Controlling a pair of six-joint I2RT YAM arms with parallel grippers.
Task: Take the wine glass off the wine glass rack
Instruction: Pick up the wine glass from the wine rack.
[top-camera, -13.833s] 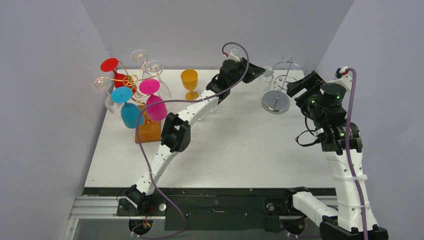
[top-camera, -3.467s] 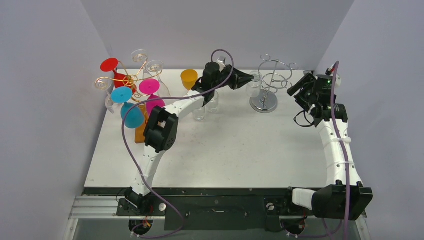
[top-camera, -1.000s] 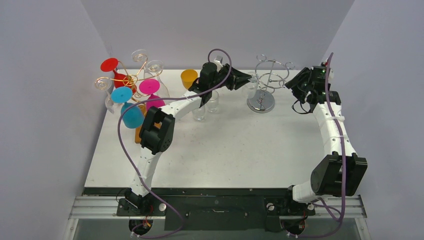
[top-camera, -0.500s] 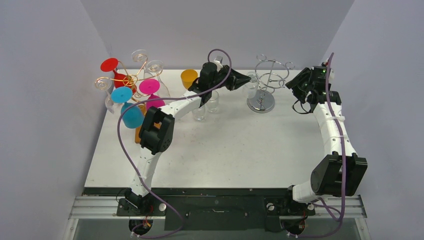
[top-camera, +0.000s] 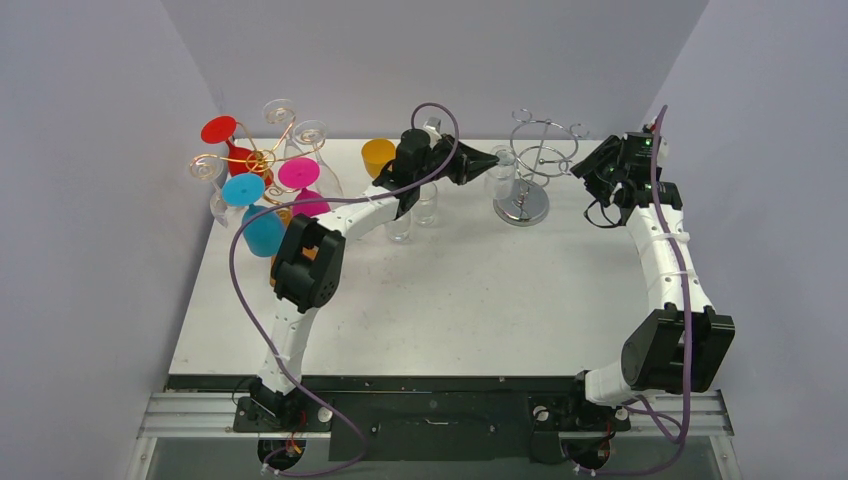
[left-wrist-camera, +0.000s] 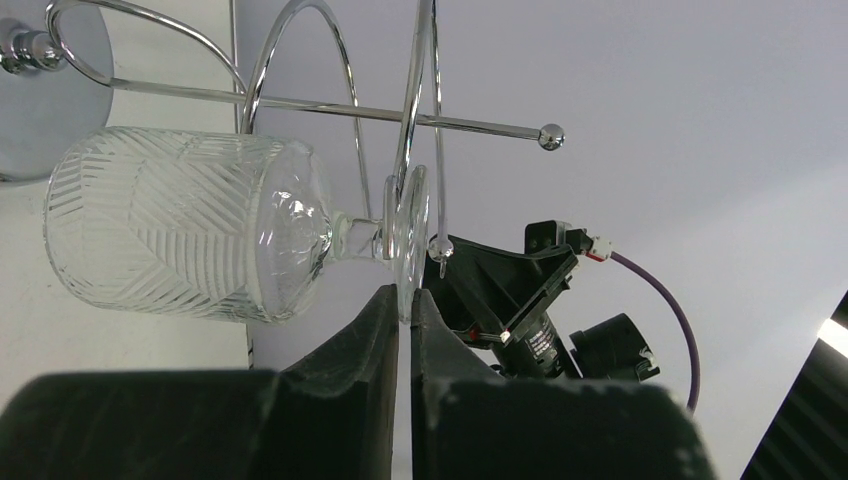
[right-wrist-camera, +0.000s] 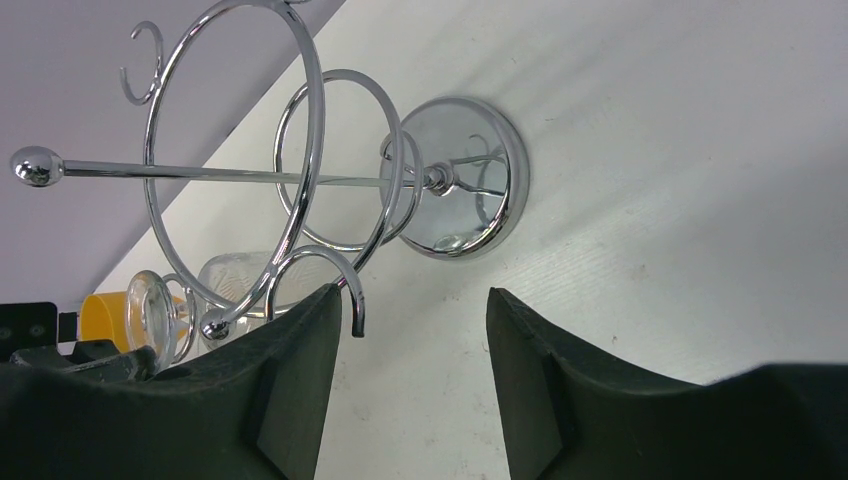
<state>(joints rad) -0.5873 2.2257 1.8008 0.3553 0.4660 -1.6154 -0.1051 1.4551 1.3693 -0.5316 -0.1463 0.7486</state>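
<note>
A clear cut-pattern wine glass (left-wrist-camera: 170, 235) hangs bowl-down on the chrome wire rack (left-wrist-camera: 420, 110). Its foot (left-wrist-camera: 405, 230) lies against the rack's wire loop. My left gripper (left-wrist-camera: 403, 292) is shut on the rim of that foot. In the top view the left gripper (top-camera: 478, 160) sits just left of the glass (top-camera: 500, 172) and the rack (top-camera: 545, 135). My right gripper (right-wrist-camera: 413, 295) is open and empty, with a rack hook end (right-wrist-camera: 357, 325) beside its left finger. In the top view it (top-camera: 590, 165) is just right of the rack.
A copper rack (top-camera: 255, 160) with red, blue, pink and clear glasses stands at the far left. A yellow glass (top-camera: 378, 155) and two clear glasses (top-camera: 427, 203) stand behind my left arm. The chrome rack's round base (top-camera: 522, 207) rests on the white table; walls are close behind and right.
Over the longer span the chrome rack shifted left and my right arm came down beside it. In the last second my left arm edged slightly left with the glass foot; the right gripper stayed still.
</note>
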